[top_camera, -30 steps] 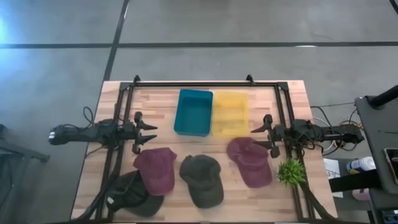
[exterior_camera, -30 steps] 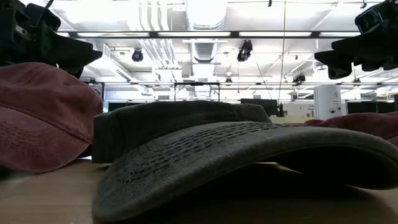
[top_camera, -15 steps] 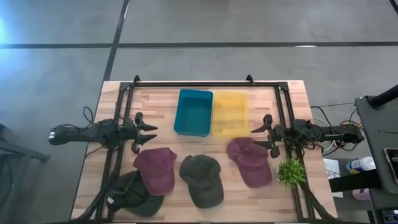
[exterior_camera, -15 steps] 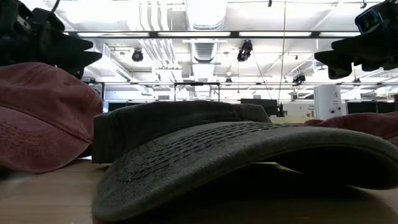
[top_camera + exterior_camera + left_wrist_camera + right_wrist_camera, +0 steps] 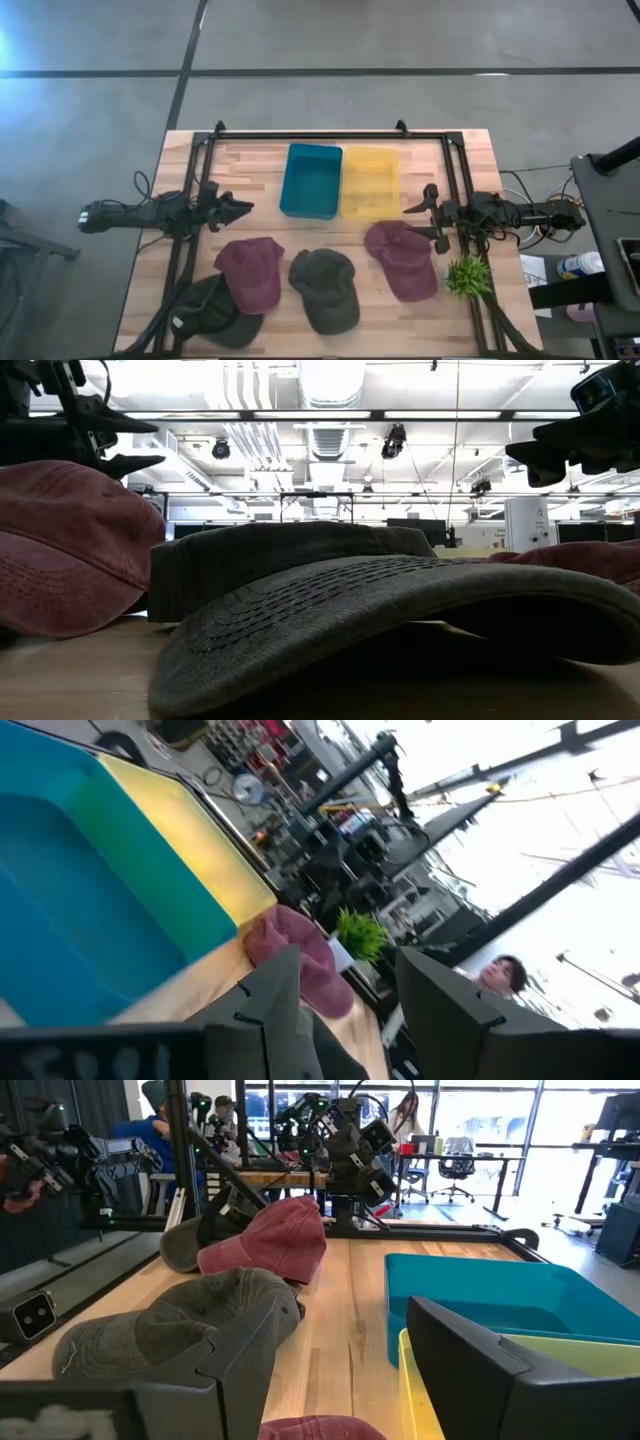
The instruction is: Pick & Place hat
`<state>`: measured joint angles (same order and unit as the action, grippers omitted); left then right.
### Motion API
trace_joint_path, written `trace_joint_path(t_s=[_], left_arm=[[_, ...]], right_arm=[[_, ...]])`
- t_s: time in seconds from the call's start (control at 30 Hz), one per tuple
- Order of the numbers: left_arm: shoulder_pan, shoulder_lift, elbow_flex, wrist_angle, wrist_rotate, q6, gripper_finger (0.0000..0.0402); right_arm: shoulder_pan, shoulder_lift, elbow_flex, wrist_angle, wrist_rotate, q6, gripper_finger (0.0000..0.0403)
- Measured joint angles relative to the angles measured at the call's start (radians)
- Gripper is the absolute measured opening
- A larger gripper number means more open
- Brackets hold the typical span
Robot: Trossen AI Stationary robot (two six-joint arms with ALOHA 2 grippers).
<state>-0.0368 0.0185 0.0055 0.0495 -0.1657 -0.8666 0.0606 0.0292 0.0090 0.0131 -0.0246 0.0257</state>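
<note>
Across the wooden counter [image 5: 260,160] you have four hats in a row along the near edge: a dark one [image 5: 212,312] at the left, a maroon hat [image 5: 250,272] overlapping it, an olive hat [image 5: 325,288] in the middle, and a second maroon hat [image 5: 402,258] to the right. Behind them sit a teal bin [image 5: 311,180] and a yellow bin [image 5: 370,182], touching side by side. Your left gripper [image 5: 236,209] hovers left of the teal bin, fingers spread and holding nothing. Your right gripper [image 5: 418,220] hangs just beside the right maroon hat, fingers spread, empty too. A small green plant [image 5: 467,276] stands at the right edge.
</note>
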Motion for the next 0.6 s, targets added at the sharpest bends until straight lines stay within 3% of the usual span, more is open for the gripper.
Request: trace_joint_path(t_s=[0.6], left_arm=[[0.0, 0.005, 0.0, 0.0, -0.011, 0.0, 0.0161]], right_arm=[[0.0, 0.0, 0.0, 0.0, 0.0, 0.0, 0.0219]])
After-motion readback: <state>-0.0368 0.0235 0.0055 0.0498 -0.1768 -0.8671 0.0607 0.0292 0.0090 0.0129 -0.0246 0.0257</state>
